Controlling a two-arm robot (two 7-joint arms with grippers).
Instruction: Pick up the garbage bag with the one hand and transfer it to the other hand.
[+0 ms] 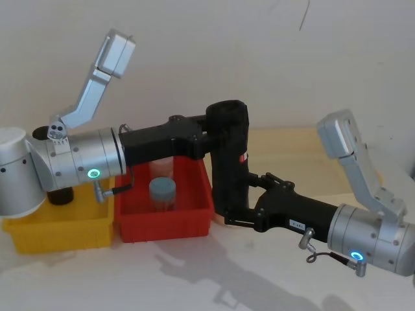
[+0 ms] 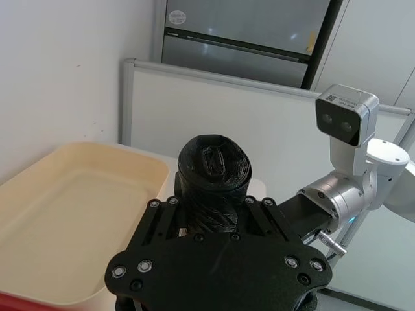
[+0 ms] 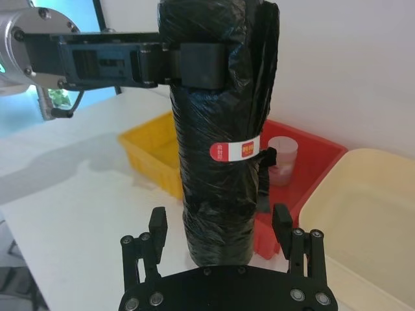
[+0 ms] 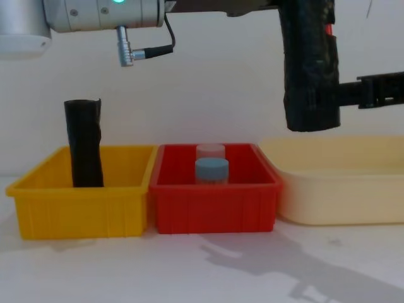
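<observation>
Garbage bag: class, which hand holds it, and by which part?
The left hand grips the garbage bag near its upper end; the right hand, open, straddles its lower end without gripping.

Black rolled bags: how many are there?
2. One garbage bag hangs in the air, clamped near its top by the left gripper, with the right gripper at its lower end, jaws open. A second roll stands upright in the yellow bin.

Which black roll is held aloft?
The red-labelled black plastic roll in the left hand, open right hand at its base; the other roll stands in a yellow bin.
</observation>
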